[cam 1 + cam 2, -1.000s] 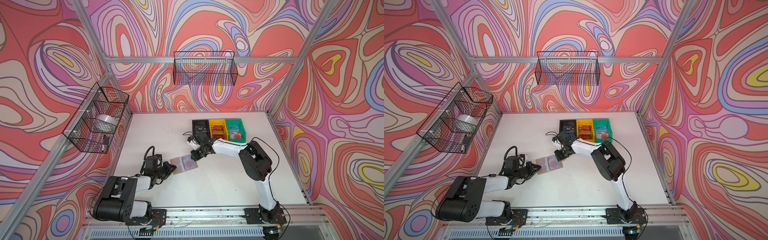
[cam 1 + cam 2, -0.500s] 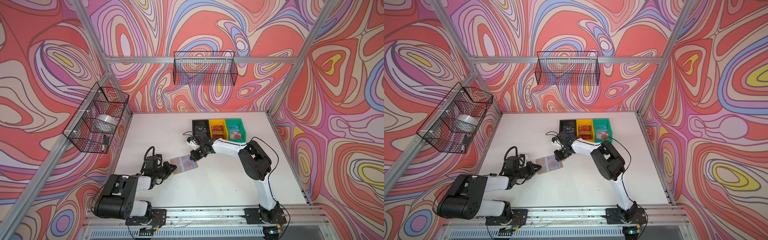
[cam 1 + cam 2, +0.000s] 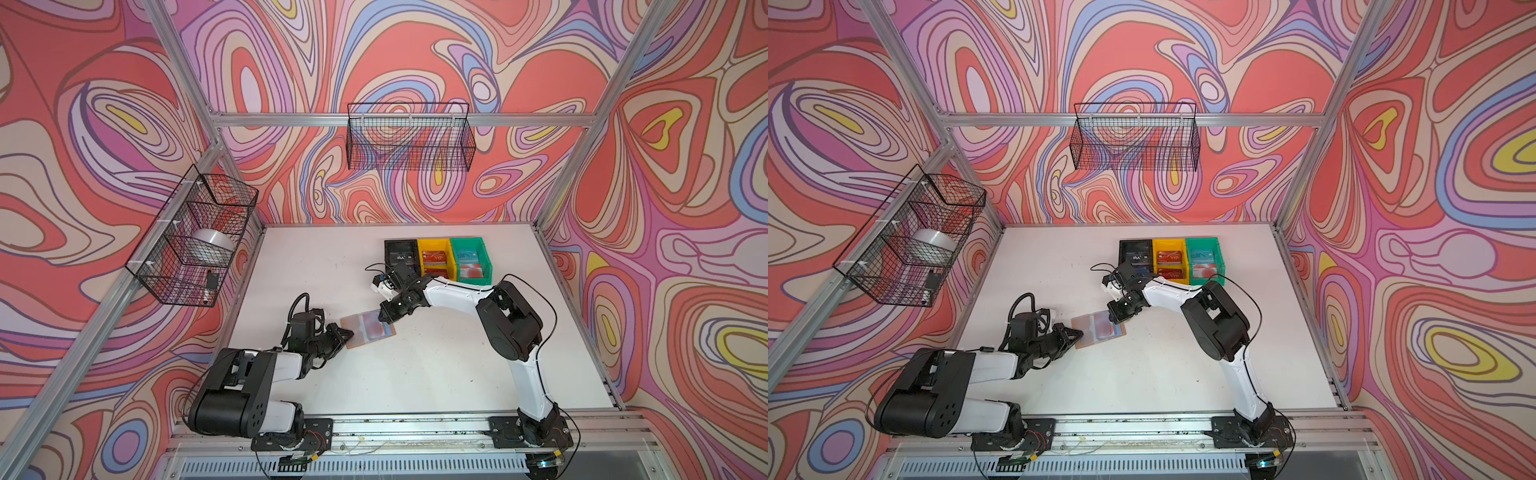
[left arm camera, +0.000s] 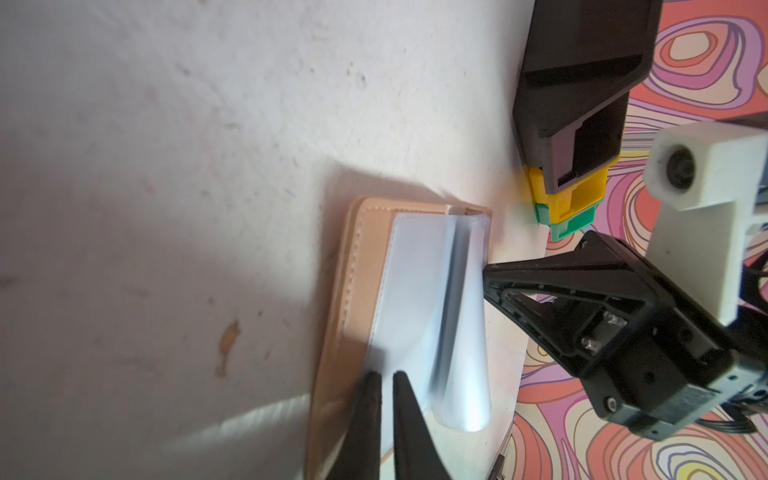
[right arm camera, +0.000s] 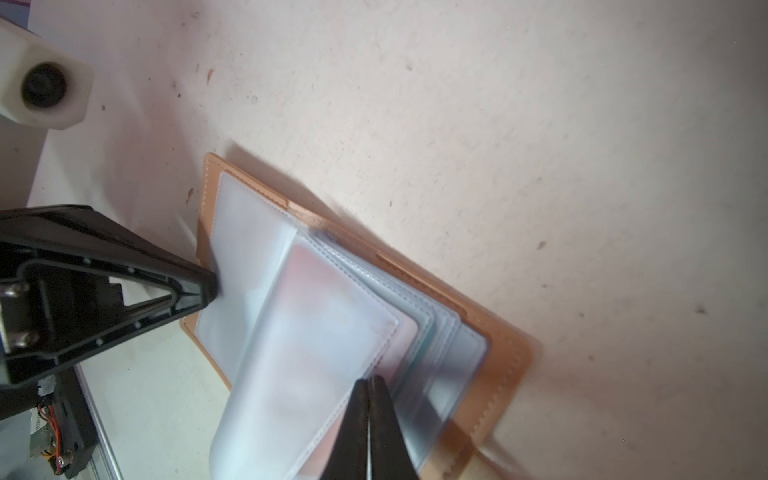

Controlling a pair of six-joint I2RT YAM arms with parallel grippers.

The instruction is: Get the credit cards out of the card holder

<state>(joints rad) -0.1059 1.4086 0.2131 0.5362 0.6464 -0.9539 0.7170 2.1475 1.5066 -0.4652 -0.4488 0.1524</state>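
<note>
**Card holder [image 3: 365, 337] lies open, a tool on each side of it**

Little has shifted since a second ago. In both top views the holder sits in the same spot on the tabletop [image 3: 415, 374], between the two arms and well short of the black, yellow and green bins [image 3: 432, 243]. Both arms keep their poses.

The left tool [image 4: 386, 376] has its fingers nearly together, with only a sliver between them. Its tips are down on the flat sleeve [image 4: 411, 270], which covers the half of the holder nearer the left arm (both fingers show on top of the plastic, so this looks like a press rather than a clamp).

The right tool [image 5: 368, 380] has its fingers together on the free edge of the lifted sleeve [image 5: 291, 374], which arches up off the stack of other sleeves. A pale card [image 5: 324, 324] with a red patch shows blurred through that sleeve. In a top view the red circle sits just beside the right tool's tip. Whether the fingers catch the card as well as the plastic, I cannot tell.
</note>
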